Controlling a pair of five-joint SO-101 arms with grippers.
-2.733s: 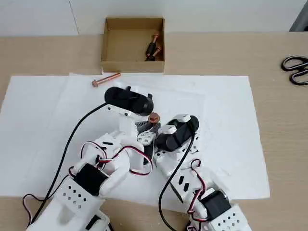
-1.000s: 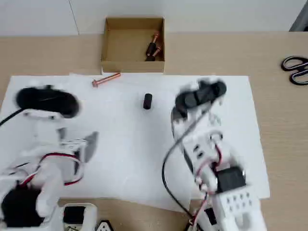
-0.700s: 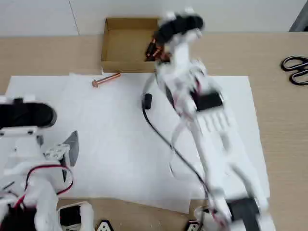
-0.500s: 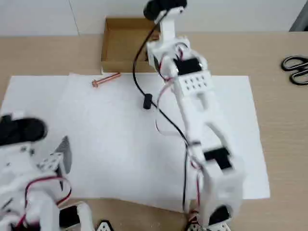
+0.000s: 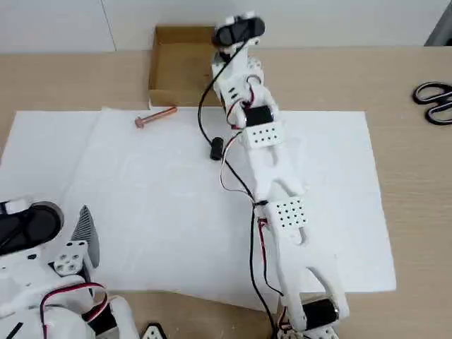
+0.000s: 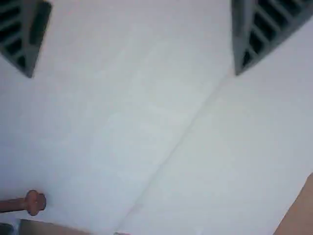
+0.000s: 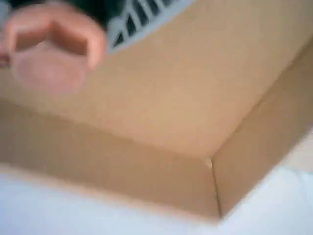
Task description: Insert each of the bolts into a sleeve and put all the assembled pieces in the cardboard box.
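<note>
My right gripper (image 5: 235, 41) hangs over the right part of the cardboard box (image 5: 185, 97). In the right wrist view a copper bolt head (image 7: 49, 49) sits against the grey finger (image 7: 142, 19), above the box floor (image 7: 161, 103); the gripper looks shut on this bolt, with something dark around its shank. A loose copper bolt (image 5: 157, 117) lies on the white paper in front of the box, and a black sleeve (image 5: 216, 148) lies beside the right arm. My left gripper (image 5: 83, 229) is open at the near left; its wrist view shows the fingers (image 6: 24, 34) wide apart and the bolt head (image 6: 30, 201).
White paper (image 5: 141, 212) covers the middle of the wooden table. Scissors (image 5: 434, 99) lie at the far right edge. The stretched right arm (image 5: 275, 183) crosses the paper from the near edge to the box.
The right arm has swung from the paper's middle out to the box, carrying the bolt. The left arm has drawn back to the near left corner. The sleeve and loose bolt stayed put.
</note>
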